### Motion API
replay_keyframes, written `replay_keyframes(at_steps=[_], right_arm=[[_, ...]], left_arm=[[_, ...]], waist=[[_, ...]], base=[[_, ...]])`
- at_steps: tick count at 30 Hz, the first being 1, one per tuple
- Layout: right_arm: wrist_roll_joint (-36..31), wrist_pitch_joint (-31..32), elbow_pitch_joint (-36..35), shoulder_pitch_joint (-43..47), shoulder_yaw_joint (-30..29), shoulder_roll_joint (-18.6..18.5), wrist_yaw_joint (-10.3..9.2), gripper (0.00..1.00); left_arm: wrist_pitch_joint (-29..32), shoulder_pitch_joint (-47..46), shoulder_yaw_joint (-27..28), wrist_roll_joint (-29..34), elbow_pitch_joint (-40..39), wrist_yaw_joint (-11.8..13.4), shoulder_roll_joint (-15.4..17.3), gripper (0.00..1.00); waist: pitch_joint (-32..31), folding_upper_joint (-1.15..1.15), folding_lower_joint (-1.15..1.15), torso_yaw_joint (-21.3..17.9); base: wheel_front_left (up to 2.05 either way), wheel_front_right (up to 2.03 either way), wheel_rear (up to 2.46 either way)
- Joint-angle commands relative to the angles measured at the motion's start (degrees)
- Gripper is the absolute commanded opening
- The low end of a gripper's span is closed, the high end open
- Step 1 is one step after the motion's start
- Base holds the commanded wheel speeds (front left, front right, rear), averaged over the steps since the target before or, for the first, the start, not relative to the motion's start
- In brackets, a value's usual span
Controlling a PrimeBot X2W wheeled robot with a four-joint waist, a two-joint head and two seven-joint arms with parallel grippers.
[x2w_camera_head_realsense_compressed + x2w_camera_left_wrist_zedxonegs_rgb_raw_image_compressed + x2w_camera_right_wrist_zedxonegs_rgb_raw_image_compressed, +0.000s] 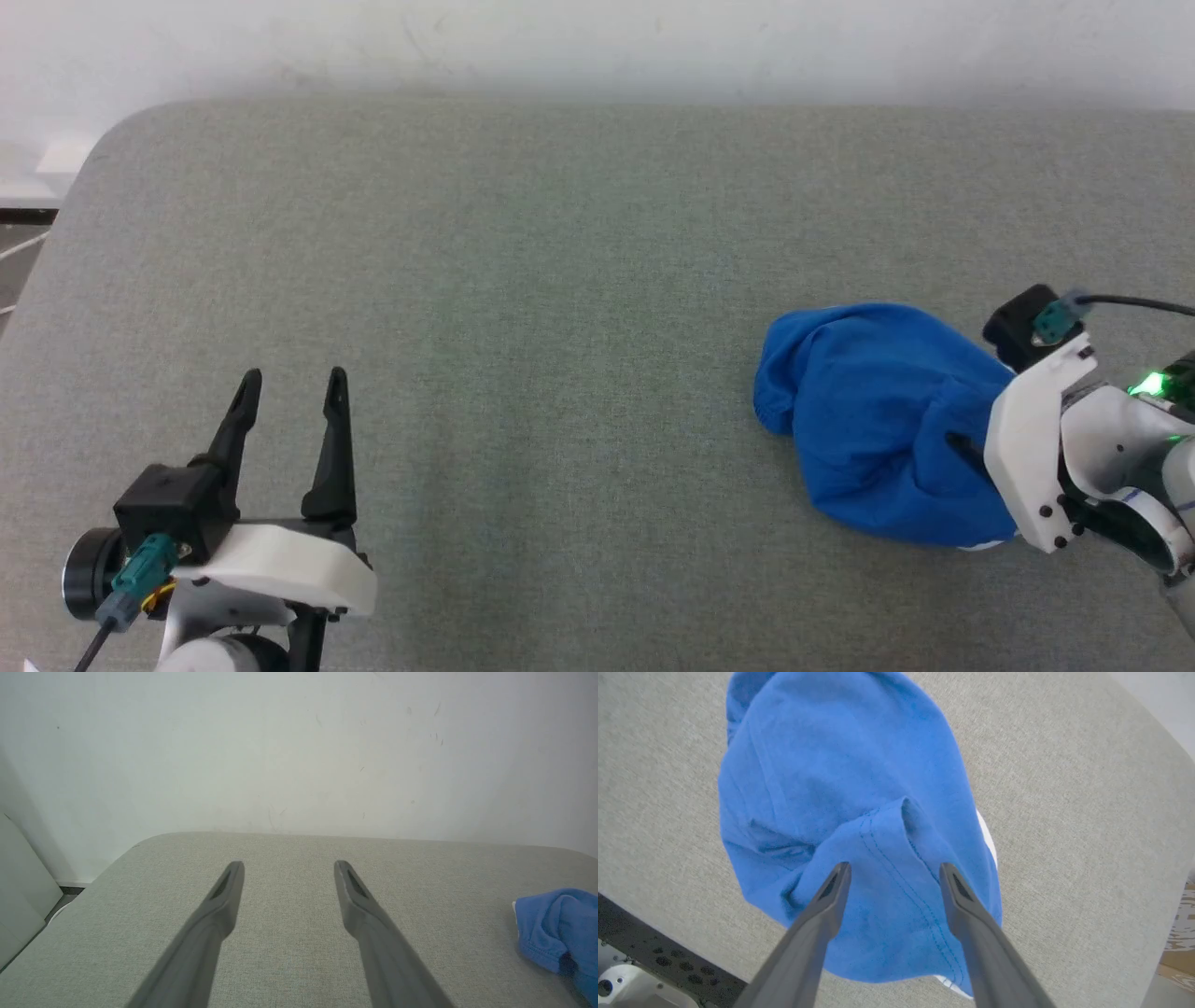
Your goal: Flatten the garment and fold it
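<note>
A robot's right end effector point(894, 866) hangs over a bunched pair of blue shorts point(868, 420) at the near right of a grey cloth-covered desk point(560, 280), its two dark fingers spread wide to either side of a raised stitched hem point(896, 877). That looks like the lead-in to another pinch for pulling the heap flat. Whether the fingertips already press into the cloth cannot be told. The left end effector point(293, 378) waits at the near left, well apart from the shorts, its fingers likewise apart and holding nothing over bare desk. It is probably parked there until there is an edge to take. The flattening is not yet done and no fold is made: the shorts lie in a rounded lump with the elastic edge curled toward the desk's middle. The right wrist view alone gives the close detail, with double rows of stitching and a sliver of white trim point(987, 835) peeping from under the blue. The left wrist view offers instead the pale wall point(280, 742) beyond the desk's far edge, with a corner of the shorts at its right margin. The head view sets both arms and the open stretch of desk between them.
</note>
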Motion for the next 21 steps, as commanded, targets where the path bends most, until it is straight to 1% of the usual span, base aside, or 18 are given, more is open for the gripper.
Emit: replay_keyframes(at_steps=[1,2,3,4,5,8,10,14,16,18,21], right_arm=[[0.57,-0.24,1.62,-1.50,1.66,-0.53,-0.06,1.00],[1.14,-0.32,2.70,-1.94,2.14,-0.42,-0.06,0.90],[1.96,-0.36,3.70,-2.27,2.37,-0.05,-0.06,0.41],[2.30,-0.57,4.35,-2.65,2.82,0.08,-0.06,0.05],[2.56,-0.90,4.83,-2.97,3.31,0.15,-0.06,0.00],[3.95,-1.95,5.96,-3.63,3.75,1.03,-0.06,0.00],[4.51,-3.72,6.13,-4.23,2.66,2.22,-0.06,0.00],[2.32,-7.91,4.24,-6.58,1.18,4.68,-0.06,0.00],[0.69,-10.28,2.71,-8.12,0.97,6.45,-0.06,0.00],[0.17,-12.04,1.44,-9.13,1.40,9.05,-0.06,0.00],[-0.47,-13.21,0.26,-9.39,4.32,12.85,-0.06,0.00]], left_arm=[[-0.34,-0.75,-0.11,-0.25,0.22,-0.06,-0.17,1.00],[-0.41,-0.77,-0.16,-0.26,0.28,-0.06,-0.19,1.00],[-0.44,-0.77,-0.20,-0.27,0.34,-0.05,-0.21,1.00],[-0.47,-0.78,-0.23,-0.27,0.38,-0.02,-0.21,1.00],[-0.49,-0.80,-0.25,-0.26,0.41,0.01,-0.23,1.00],[-0.59,-0.85,-0.29,-0.27,0.61,0.06,-0.18,1.00],[-0.60,-0.97,-0.39,-0.24,0.69,0.01,-0.12,1.00],[-0.41,-0.96,-0.45,-0.24,0.74,0.11,0.07,1.00],[-0.27,-0.94,-0.53,-0.22,0.66,0.17,0.16,1.00],[-0.14,-0.92,-0.65,-0.17,0.53,0.23,0.22,1.00],[-0.01,-0.80,-0.72,-0.20,0.28,0.36,0.28,1.00]], waist=[[0.40,0.00,0.00,0.32],[0.48,0.00,0.00,0.37],[0.53,0.00,0.00,0.40],[0.58,0.00,0.00,0.43],[0.61,0.00,0.00,0.47],[0.52,0.00,0.00,0.42],[0.36,0.00,0.00,0.38],[-0.13,0.00,0.00,0.06],[-0.30,0.00,0.00,-0.11],[-0.42,0.00,0.00,-0.22],[-0.38,0.00,0.00,-0.41]], base=[[0.00,0.00,0.00],[0.00,0.00,0.00],[0.00,0.00,0.00],[0.00,0.00,0.00],[0.00,0.00,0.00],[0.00,0.00,0.00],[0.00,0.00,0.00],[0.00,0.00,0.00],[0.00,0.00,0.00],[0.00,0.00,0.00],[0.00,0.00,0.00]])
